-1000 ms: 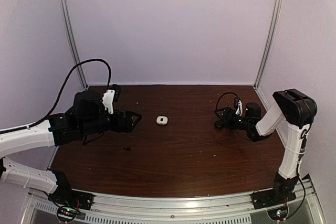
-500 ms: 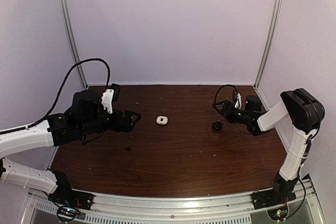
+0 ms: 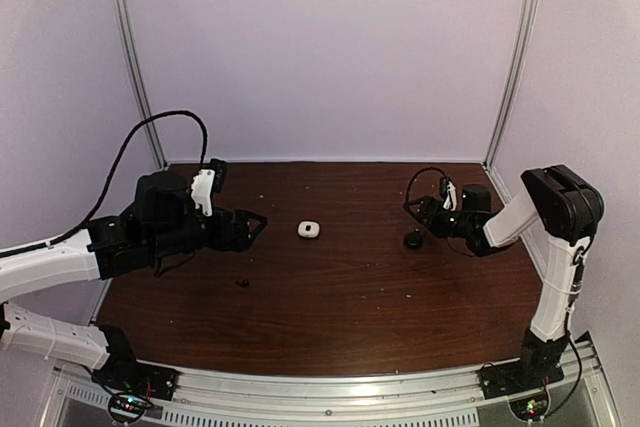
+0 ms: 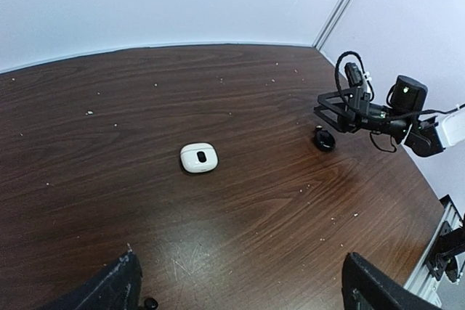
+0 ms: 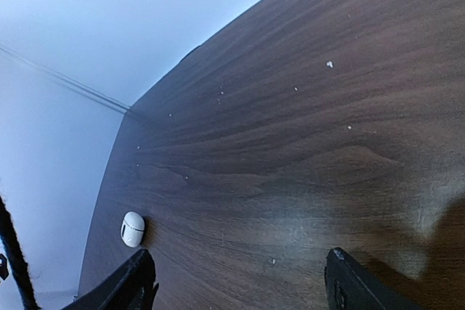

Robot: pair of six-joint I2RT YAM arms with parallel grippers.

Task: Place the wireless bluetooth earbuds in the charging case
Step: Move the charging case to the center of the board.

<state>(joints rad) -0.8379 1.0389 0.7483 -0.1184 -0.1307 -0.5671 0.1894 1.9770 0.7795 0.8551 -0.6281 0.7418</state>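
A white pebble-shaped charging case lies mid-table; in the left wrist view it has a dark oval on top, and it also shows in the right wrist view. A small black round case lies on the table at the right, also in the left wrist view. A tiny black earbud lies front left, by my left finger in the left wrist view. No white earbuds show. My left gripper is open and empty, left of the white case. My right gripper is open and empty, just behind the black case.
The dark wooden table is dotted with pale crumbs. Pale walls with metal corner posts close the back and sides. A black cable loops over the left arm.
My right gripper has moved back slightly from the black case, which still lies on the table. My left arm has barely moved.
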